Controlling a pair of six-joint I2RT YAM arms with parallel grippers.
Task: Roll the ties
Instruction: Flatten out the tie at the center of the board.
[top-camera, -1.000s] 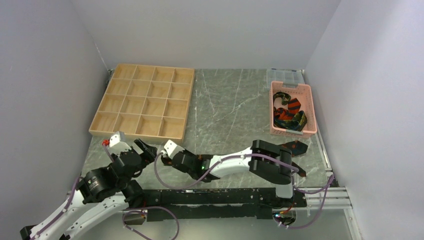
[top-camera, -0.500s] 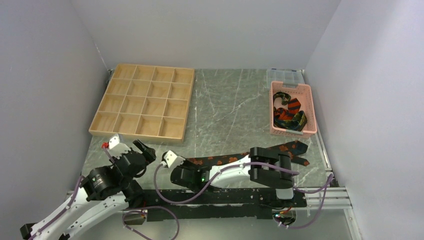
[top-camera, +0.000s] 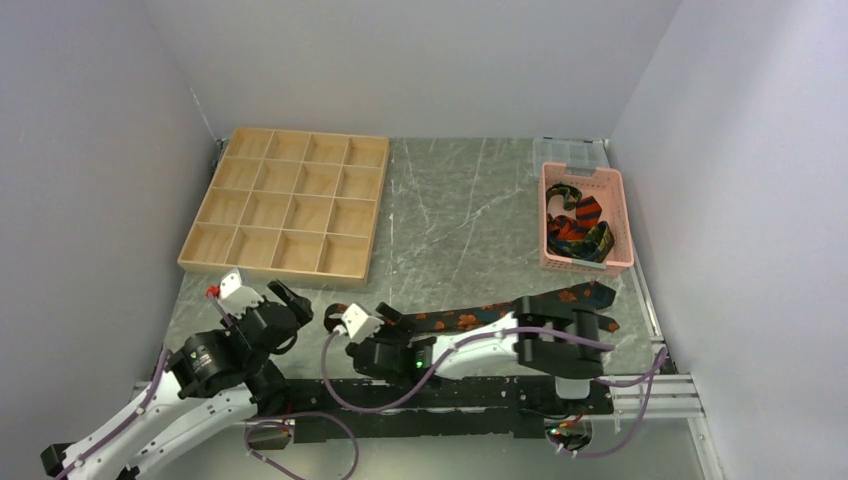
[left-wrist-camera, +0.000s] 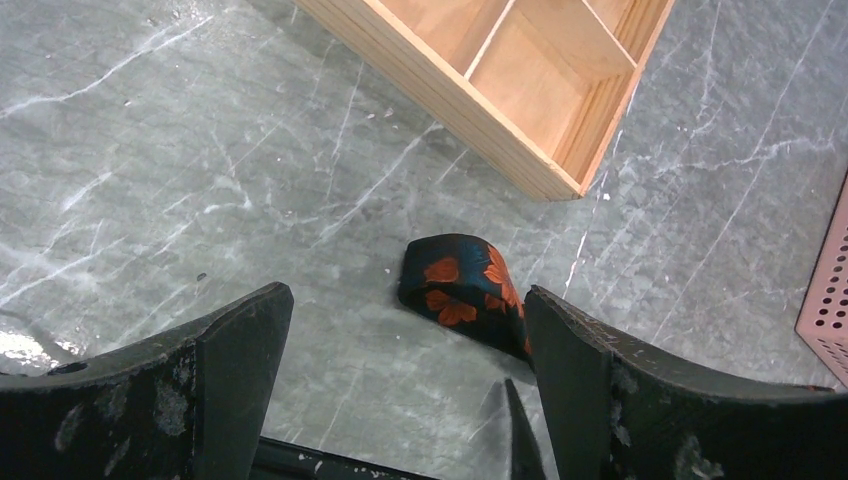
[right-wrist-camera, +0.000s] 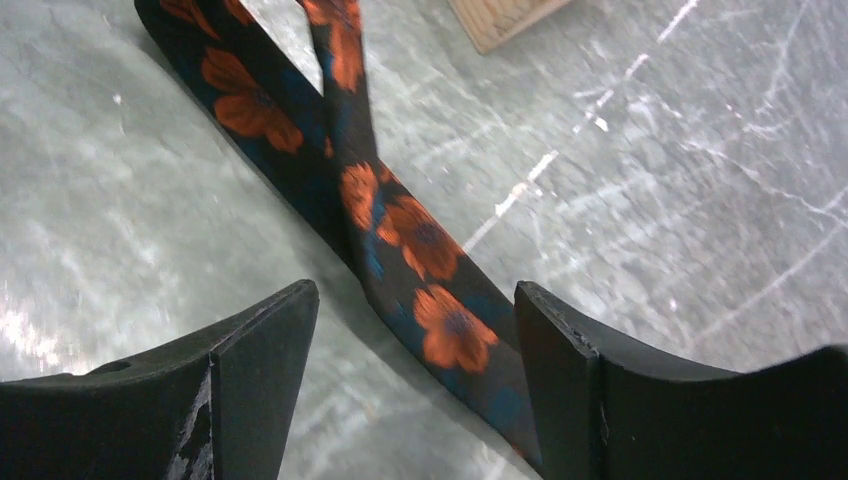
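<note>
Item, black tie with orange flowers: you will find it flat along the near table edge, folded end to the left. Right gripper: unclenched, jaws spread astride the tie, grasping nothing. Left gripper: unclenched, near the fold. Striped ties: in the pink basket, far right.

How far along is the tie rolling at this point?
Done: the floral tie lies stretched out, one end folded over. In hand: nothing is gripped; the right gripper stands open over that tie, the left gripper open near the fold. Left: rolling it, plus the ties in the pink basket.
</note>
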